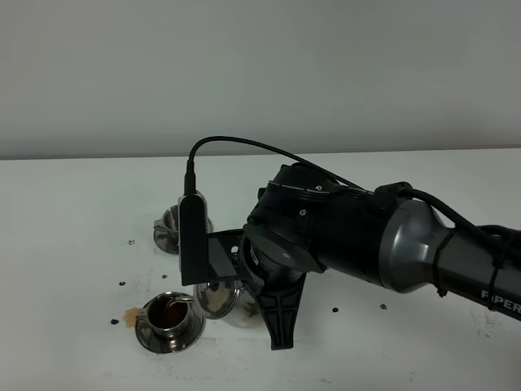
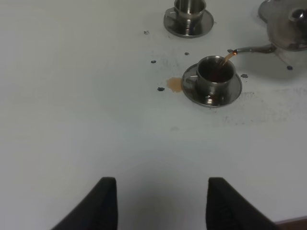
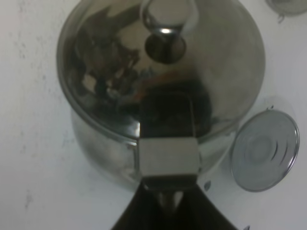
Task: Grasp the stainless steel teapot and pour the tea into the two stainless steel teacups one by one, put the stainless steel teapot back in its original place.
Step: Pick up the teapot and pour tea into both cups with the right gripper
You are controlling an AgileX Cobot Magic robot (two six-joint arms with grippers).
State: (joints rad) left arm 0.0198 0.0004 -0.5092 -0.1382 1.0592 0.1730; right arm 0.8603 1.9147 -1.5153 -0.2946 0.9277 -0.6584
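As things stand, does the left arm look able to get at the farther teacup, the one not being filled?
Probably yes. The left gripper is open over the table, and nothing lies between it and the farther teacup. The teapot and the teacup being filled sit off that line.

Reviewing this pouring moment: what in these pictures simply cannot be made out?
- teapot: exterior high view, mostly hidden beneath the right arm; left wrist view, body cut off by the frame edge.
- far teacup: left wrist view, rim cut off by the edge, so its contents are unknown; exterior high view, partly behind the wrist camera.
- right gripper: right wrist view, fingertips too close and blurred at the teapot handle.
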